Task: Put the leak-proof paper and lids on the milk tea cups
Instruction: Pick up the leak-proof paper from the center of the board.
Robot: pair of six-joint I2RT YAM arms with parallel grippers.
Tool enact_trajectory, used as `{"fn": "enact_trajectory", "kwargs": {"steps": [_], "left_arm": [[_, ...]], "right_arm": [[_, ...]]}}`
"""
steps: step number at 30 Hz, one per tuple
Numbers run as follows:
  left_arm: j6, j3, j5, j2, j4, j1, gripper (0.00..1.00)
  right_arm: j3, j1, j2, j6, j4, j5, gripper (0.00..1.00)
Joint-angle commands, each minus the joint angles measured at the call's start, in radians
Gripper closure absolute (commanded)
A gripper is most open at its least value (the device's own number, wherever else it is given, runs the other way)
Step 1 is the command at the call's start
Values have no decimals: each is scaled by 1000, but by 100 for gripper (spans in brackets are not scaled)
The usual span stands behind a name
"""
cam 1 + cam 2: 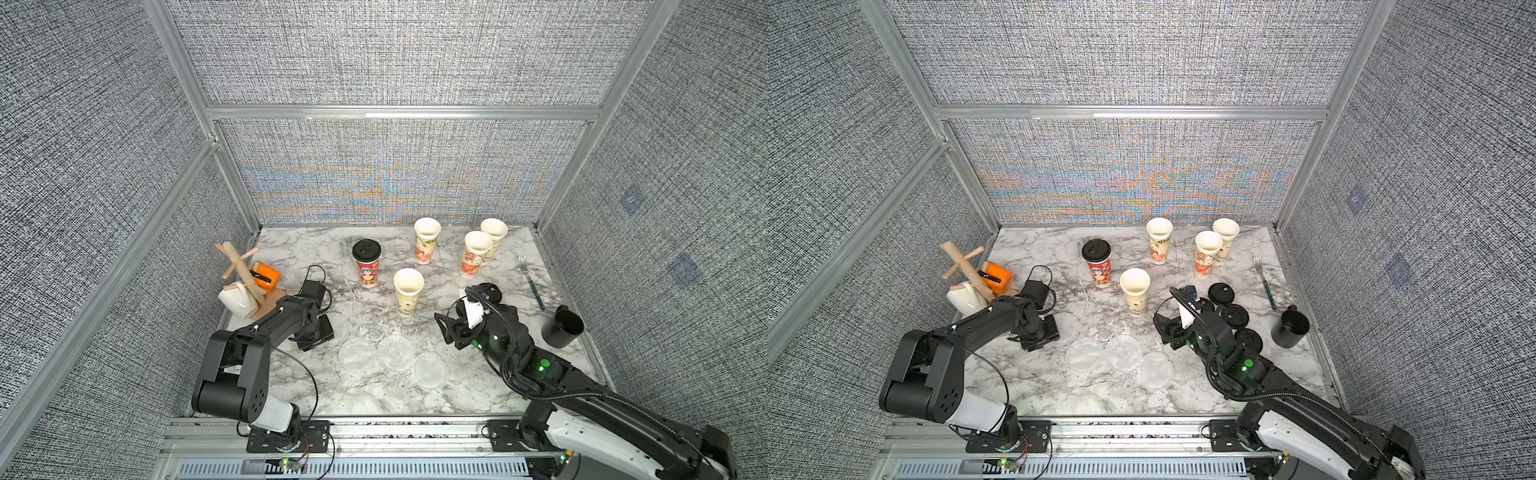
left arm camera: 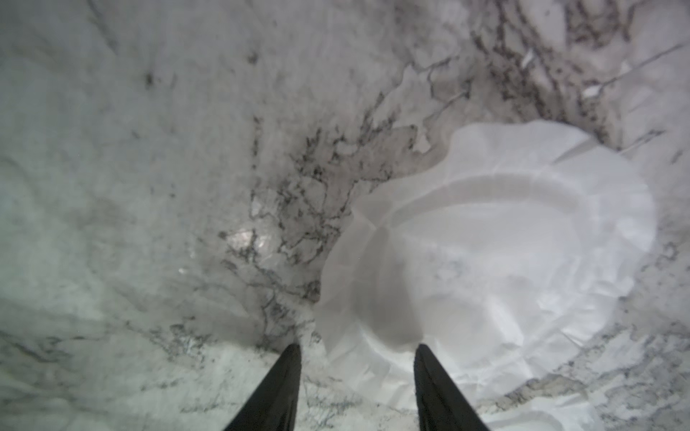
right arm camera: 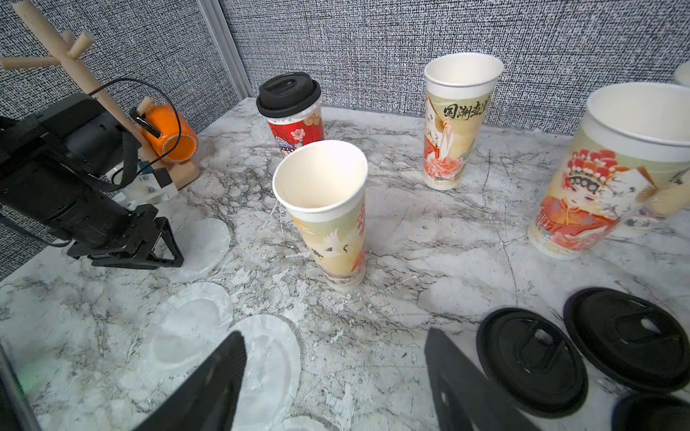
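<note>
Several milk tea cups stand at the back of the marble table. One cup (image 1: 366,262) wears a black lid; the open ones include the nearest cup (image 1: 408,291) and two further back (image 1: 427,241) (image 1: 478,253). Leak-proof paper discs (image 1: 355,353) (image 1: 395,352) (image 1: 430,369) lie flat in front. My left gripper (image 2: 358,350) is down at the table, open, with the crumpled edge of another paper disc (image 2: 504,242) between its fingers. My right gripper (image 3: 336,339) hovers open over bare marble beside a disc (image 3: 269,358), holding nothing.
Loose black lids (image 1: 1221,293) (image 1: 1235,316) lie by the right arm. A black mug (image 1: 563,326) and a fork (image 1: 532,282) sit at the right edge. A wooden mug tree with a white mug (image 1: 239,301) and an orange mug (image 1: 266,276) stands at the left.
</note>
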Motion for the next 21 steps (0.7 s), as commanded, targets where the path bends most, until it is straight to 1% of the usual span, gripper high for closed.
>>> {"fn": "enact_trajectory", "kwargs": {"steps": [1, 6, 8, 13, 17, 18, 21], "left_arm": [[-13, -12, -30, 9, 43, 1, 53], [-20, -39, -36, 21, 85, 1, 59], [-23, -52, -40, 19, 100, 1, 64], [-27, -66, -68, -1, 104, 1, 79], [-32, -70, -69, -13, 108, 1, 97], [-31, -70, -69, -15, 108, 1, 100], [-32, -66, -66, -35, 104, 1, 100]], "right_arm": [[5, 1, 10, 18, 3, 15, 24], [9, 1, 24, 21, 1, 16, 26], [8, 1, 27, 23, -1, 16, 27], [9, 1, 23, 29, -4, 16, 28], [8, 1, 16, 35, -6, 12, 30], [10, 1, 15, 37, -7, 12, 30], [7, 1, -2, 41, -18, 12, 30]]}}
